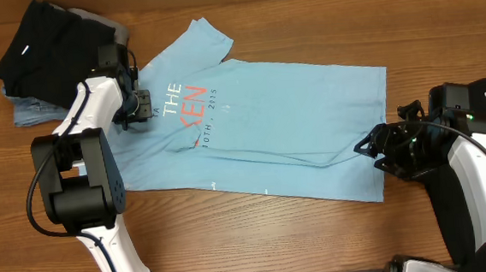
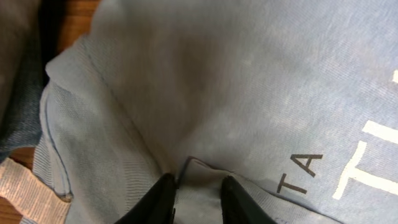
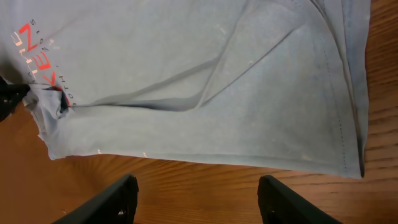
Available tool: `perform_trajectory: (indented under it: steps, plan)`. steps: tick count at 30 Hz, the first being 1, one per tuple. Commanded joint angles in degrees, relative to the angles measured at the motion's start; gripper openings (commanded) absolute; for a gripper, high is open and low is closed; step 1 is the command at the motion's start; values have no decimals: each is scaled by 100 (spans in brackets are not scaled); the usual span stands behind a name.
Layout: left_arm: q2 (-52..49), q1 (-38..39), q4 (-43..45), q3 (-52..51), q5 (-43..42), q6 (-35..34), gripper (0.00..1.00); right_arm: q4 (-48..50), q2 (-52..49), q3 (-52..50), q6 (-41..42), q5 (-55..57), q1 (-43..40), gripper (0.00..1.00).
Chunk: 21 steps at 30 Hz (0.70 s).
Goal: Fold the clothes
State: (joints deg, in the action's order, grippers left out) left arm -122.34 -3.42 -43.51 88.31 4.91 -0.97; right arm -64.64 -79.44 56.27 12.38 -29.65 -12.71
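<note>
The light blue T-shirt (image 1: 292, 107) lies spread across the table, white and coral lettering up, one sleeve pointing to the far side. My left gripper (image 1: 138, 109) is at its left end near the lettering. In the left wrist view the fingers (image 2: 198, 186) pinch a raised fold of the shirt (image 2: 249, 81). My right gripper (image 1: 364, 147) is at the shirt's near right hem, open and empty. In the right wrist view its fingers (image 3: 198, 193) hover over bare wood just short of the hem (image 3: 186, 74). A black garment (image 1: 39, 43) with a white label lies bunched at the far left.
A pale denim-like garment (image 1: 28, 110) sticks out under the black one, next to the shirt's left end, and shows in the left wrist view (image 2: 18, 118). The wooden table (image 1: 318, 234) extends in front of the shirt, between the two arm bases.
</note>
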Motion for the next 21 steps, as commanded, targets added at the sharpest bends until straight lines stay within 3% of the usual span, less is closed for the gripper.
perform_trajectory:
  steps: [1,4,21]
  plan:
    - [-13,7,44,-76,-116,105,15,-2,68,144,-17,-46,22,66]
    - [-9,7,-15,-39,-155,105,4,-2,68,144,-17,-46,22,66]
    - [66,15,-927,1047,-262,125,4,42,68,144,-20,-44,22,66]
